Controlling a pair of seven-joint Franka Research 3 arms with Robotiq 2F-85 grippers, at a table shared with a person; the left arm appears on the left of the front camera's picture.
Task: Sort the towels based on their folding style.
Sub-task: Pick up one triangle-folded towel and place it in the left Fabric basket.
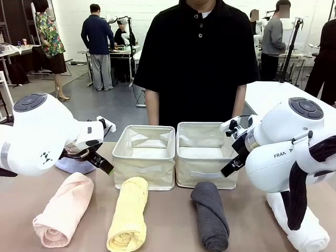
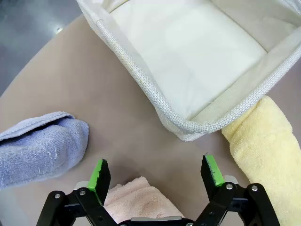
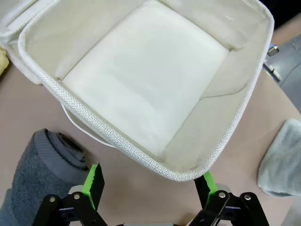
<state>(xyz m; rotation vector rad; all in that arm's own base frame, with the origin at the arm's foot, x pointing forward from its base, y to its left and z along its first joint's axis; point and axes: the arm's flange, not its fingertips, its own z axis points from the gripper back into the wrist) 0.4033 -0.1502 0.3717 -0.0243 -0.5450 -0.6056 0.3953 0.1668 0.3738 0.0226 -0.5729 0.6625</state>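
My left gripper (image 2: pixel 155 172) is wide open and holds nothing. It hangs just above one end of the pink towel (image 2: pixel 136 197), which is a soft roll. To one side lies the light blue towel (image 2: pixel 40 150). It is not a roll like the pink one, and I think it is folded another way. To the other side is the yellow towel (image 2: pixel 263 150), a roll, with its end right by the corner of the left bin (image 2: pixel 155 96). I can look into that bin, and there is nothing in it.

My right gripper (image 3: pixel 150 183) is wide open too, with nothing in it. It hangs near the end of the dark grey towel (image 3: pixel 37 188), another roll. The right bin (image 3: pixel 117 141) is just past it and is bare inside. The pale teal towel (image 3: pixel 282 160) lies beside that bin. The white towel (image 1: pixel 302 228) is a roll far out on my right, partly hidden by my arm.

A person (image 1: pixel 197 58) stands behind the two bins and touches nothing that I can see.

So I think the job has not begun. All six towels lie on the table (image 1: pixel 173 226) and no towel is in a bin. Everything is left to do: rolls in one bin, the other two in the other.
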